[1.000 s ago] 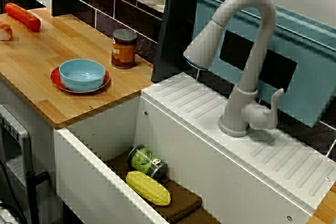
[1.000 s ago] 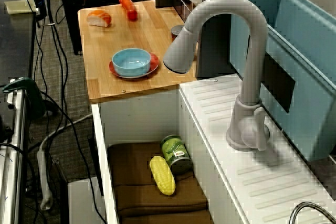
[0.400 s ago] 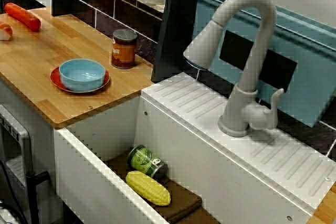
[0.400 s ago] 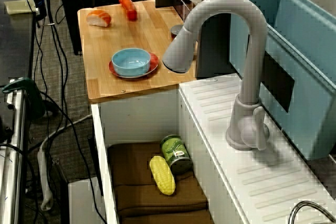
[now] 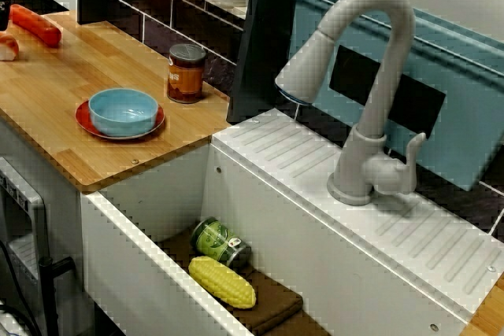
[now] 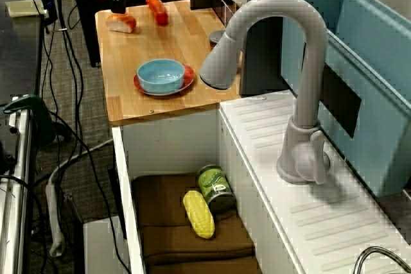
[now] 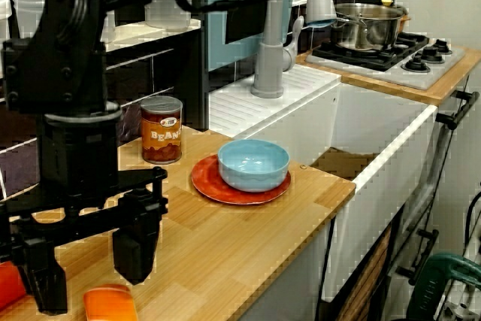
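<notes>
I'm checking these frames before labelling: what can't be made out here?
- Counter view: orange piece below the open claw is cut by the bottom edge; contact unclear.
- Same view: red thing cut by the left edge.
- Sink-end view: faucet hides most of the bean can.

1. The counter (image 6: 160, 43) meets the sink (image 6: 167, 145) at one end.
2. Near that end, a bowl (image 6: 160, 74) sits on a plate (image 6: 189, 75). A tin (image 5: 187, 73) stands behind them at the back edge.
3. At the far end, a sushi piece (image 6: 121, 22) lies towards the front edge, with a sausage (image 6: 156, 8) behind it.
4. The gripper (image 7: 86, 268) hangs over the sushi piece.
5. In the sink, a corn cob (image 6: 198, 214) lies on a cloth (image 6: 160, 222), with a can (image 6: 215, 187) just behind it.
6. The tap (image 6: 298, 126) stands on the ledge (image 6: 270, 158) behind the sink.
</notes>
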Robot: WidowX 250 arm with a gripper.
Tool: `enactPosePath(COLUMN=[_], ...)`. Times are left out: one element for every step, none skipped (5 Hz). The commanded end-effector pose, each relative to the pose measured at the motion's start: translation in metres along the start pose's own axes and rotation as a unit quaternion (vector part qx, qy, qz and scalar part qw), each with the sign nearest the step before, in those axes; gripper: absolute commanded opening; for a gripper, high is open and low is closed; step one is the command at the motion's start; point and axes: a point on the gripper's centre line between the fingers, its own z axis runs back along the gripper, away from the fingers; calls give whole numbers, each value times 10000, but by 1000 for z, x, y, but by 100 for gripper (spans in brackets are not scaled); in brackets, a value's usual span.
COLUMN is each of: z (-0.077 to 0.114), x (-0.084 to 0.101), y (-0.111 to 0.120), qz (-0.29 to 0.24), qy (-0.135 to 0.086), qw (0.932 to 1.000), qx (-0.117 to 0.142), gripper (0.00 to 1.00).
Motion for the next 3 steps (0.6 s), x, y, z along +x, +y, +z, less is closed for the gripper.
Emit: enactPosePath(z=[19,16,14], x=[6,7,8], y=[2,-3,-7], qz=[38,-4,-56], qy=[-119,-79,-30], qw=[9993,9995,9995], qx=[344,318,303], gripper=[100,100,100])
